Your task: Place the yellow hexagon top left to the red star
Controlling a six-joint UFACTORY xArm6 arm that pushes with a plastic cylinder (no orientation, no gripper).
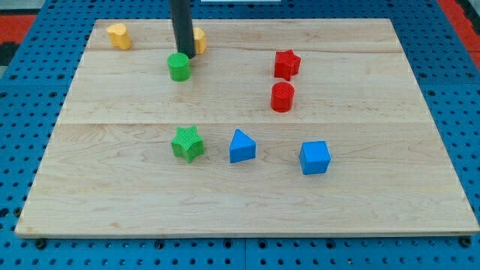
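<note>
Nearest us, the counter [247,202] is carrying everything. Our rod has no end effector; our tip [184,57] is sitting just beside the yellow hexagon [199,40], hiding part of it, well left of the red star [286,64], just behind the green cylinder [178,67].

We see a board [247,187] of pale wood, its planks smooth with a faint grain and a soft matt sheen. The green star [187,142] looks like ribbed plastic, layered lines showing on its faces. The blue cube [315,157] and red star [286,64] appear plastic too, matt. Our rod [182,26] is dark and dull. Around the board lies a blue perforated surface [30,112].
</note>
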